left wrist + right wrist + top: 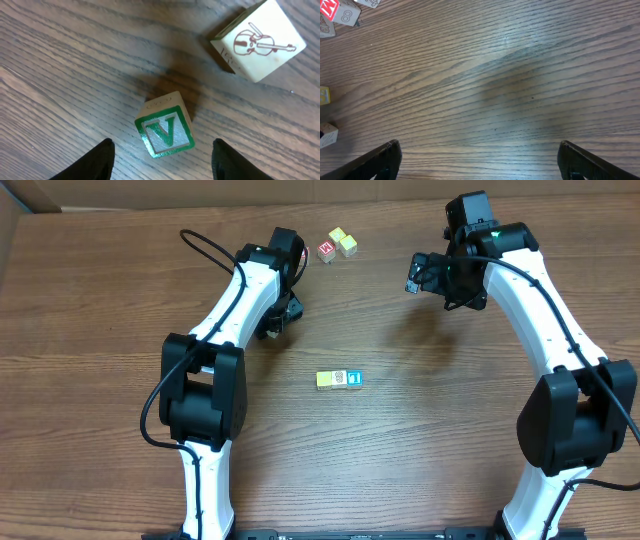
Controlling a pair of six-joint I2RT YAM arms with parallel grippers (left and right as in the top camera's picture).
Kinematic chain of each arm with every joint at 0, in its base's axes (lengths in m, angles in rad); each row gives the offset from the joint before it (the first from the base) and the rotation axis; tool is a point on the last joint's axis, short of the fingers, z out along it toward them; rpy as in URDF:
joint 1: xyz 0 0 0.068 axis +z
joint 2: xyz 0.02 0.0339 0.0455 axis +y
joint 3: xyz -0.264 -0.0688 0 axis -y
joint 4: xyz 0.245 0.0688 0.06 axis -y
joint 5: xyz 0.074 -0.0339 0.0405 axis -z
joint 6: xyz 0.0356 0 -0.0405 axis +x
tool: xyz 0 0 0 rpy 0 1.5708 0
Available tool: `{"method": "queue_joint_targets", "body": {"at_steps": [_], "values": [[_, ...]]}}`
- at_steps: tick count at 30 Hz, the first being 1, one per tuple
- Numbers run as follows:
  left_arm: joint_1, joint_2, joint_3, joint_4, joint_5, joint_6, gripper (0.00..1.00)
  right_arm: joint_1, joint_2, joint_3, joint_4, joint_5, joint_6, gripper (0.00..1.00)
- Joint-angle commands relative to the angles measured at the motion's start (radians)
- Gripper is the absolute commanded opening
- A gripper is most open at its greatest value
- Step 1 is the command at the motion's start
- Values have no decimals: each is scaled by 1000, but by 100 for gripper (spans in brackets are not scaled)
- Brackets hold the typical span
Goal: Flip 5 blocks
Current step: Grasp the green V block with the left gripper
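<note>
V block (165,131) framed for flipping
The left pincer (163,152) is held spread astride the V block on the bench (510,75), likely to nip and turn it; the right pincer (480,155) is spread, well apart.

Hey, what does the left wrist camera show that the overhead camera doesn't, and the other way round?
Only the left wrist view: a small wooden cube with a green letter V, lying untouched inside the open left pincer, and a cream wooden cube with a violin drawing. Only the overhead: the white left arm and right arm, a row of three small cubes at mid-table, a red-faced cube beside two pale yellow ones. Both: the brown wood-grain table.
</note>
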Motion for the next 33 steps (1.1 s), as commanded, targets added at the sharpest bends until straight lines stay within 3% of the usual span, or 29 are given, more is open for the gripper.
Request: {"method": "queue_joint_targets", "body": {"at_steps": [1,12,33], "values": [[5,4,0,1,-26,-30,55,1,-3,8,5,-6,-8,100],[11,35,1,35,-42,-30,46,1,-3,8,5,-6,-8,100],[10,37,0,16,-66,-26,46,1,-3,8,5,-6,-8,100]]}}
